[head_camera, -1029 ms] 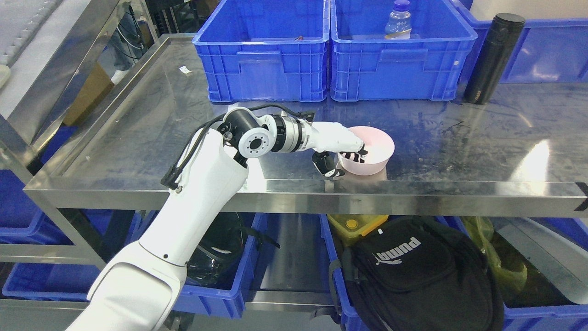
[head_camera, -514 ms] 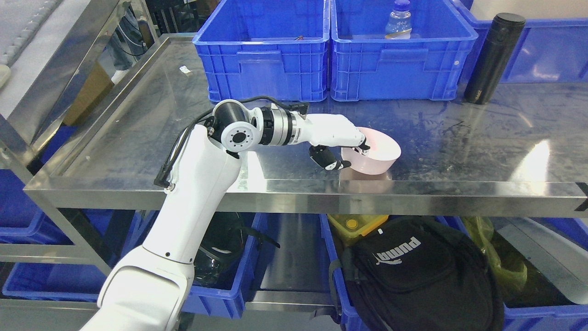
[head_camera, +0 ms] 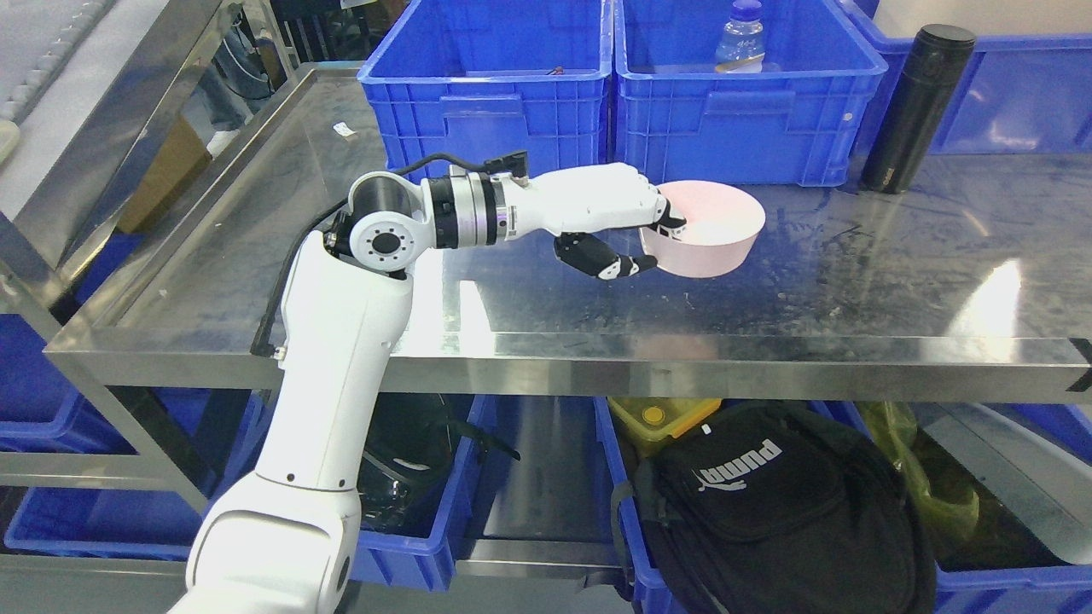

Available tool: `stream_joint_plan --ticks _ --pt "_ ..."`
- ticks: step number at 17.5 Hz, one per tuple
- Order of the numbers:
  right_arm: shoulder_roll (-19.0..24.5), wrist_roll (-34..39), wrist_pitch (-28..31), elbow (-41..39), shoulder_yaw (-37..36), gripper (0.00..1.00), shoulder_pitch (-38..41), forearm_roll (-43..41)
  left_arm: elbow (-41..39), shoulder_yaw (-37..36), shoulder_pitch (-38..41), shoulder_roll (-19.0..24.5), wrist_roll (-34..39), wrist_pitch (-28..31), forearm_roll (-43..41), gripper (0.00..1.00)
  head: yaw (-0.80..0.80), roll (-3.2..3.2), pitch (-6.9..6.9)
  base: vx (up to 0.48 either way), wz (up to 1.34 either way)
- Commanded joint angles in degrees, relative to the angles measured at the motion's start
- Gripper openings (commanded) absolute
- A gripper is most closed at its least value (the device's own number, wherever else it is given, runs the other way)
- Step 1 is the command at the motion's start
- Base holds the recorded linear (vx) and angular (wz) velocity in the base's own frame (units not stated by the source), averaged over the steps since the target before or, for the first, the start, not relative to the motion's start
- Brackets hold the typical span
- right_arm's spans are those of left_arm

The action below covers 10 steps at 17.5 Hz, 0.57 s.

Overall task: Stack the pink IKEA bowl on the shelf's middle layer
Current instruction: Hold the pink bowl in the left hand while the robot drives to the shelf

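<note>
The left hand (head_camera: 627, 223) reaches in from the lower left across the steel bench (head_camera: 546, 298) and grips the pink bowl (head_camera: 712, 230) at its left rim. Its fingers (head_camera: 664, 220) hook over the rim into the bowl, while the thumb (head_camera: 610, 263) presses from below and outside, so the rim is pinched between them. The bowl hangs above the bench surface, tilted, with its opening turned up and away from the hand and its pink side facing the camera. It sits in front of the two blue crates (head_camera: 614, 94) that stand side by side at the back of the bench. A clear bottle with a blue cap (head_camera: 740, 38) stands inside the right crate. A black flask (head_camera: 917, 107) stands upright to the right of the crates, well apart from the bowl. Below the bench, a black bag (head_camera: 768, 512) lies in a blue bin (head_camera: 636, 546) on the lower level
</note>
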Motion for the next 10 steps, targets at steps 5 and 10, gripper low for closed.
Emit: stream_joint_plan --ticks 5,10 --pt "-1.0 0.0 0.0 -1.0 0.0 1.00 1.2 0.0 -11.3 11.0 6.9 0.3 0.5 -3.4 4.6 0.00 0.00 0.00 0.00 0.000 0.00" --pt "-1.0 0.0 0.0 -1.0 0.0 1.00 1.2 0.0 -11.5 10.3 6.8 0.3 0.9 -3.4 4.5 0.00 0.00 0.00 0.00 0.000 0.00"
